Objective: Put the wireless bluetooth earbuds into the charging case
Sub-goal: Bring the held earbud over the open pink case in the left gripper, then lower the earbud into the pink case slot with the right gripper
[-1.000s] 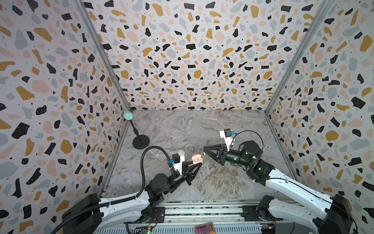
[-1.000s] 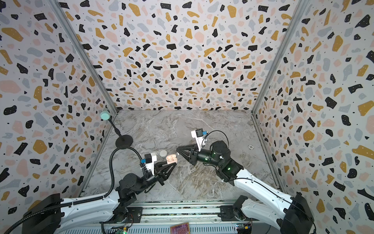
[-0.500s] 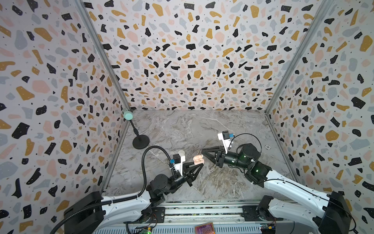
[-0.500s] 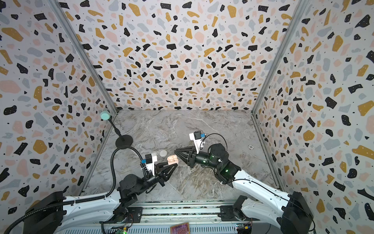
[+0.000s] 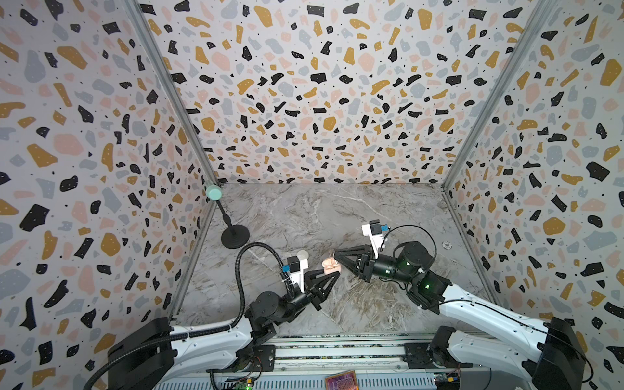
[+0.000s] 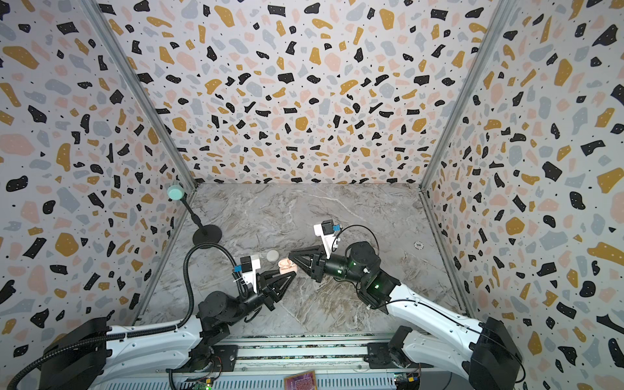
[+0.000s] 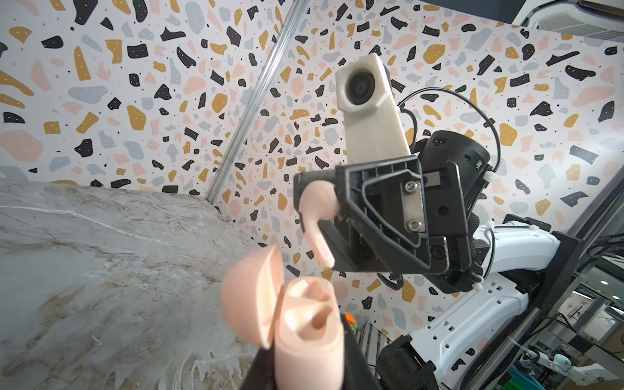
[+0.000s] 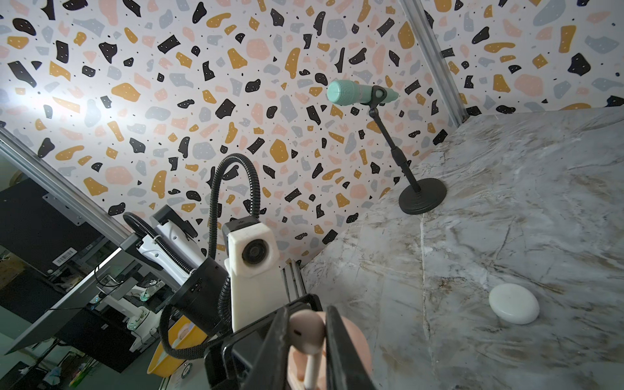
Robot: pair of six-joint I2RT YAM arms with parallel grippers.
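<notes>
The left end effector [image 5: 332, 275] is clamped on the body of a pale pink, rounded plastic charging case [image 7: 304, 337]. It holds the case above the marbled grey desk [image 5: 304, 209], about midway between the left and right edges and nearer the front edge than the back. The case's hinged lid [image 7: 250, 297] stands open, and moulded recesses show inside.

The right end effector [image 5: 337, 256] reaches in from the right. Its black fingers [image 8: 341, 351] are pinched on the head of a pale pink stemmed plastic earbud [image 7: 315, 206]. The stem points down at the open case, with its tip just above the rim and not yet inside.

A closed white round case [image 8: 514, 303] lies on the desk just behind the left end effector. A mint green microphone [image 8: 358, 93] on a black round-based stand [image 8: 422, 199] sits near the back left corner.
</notes>
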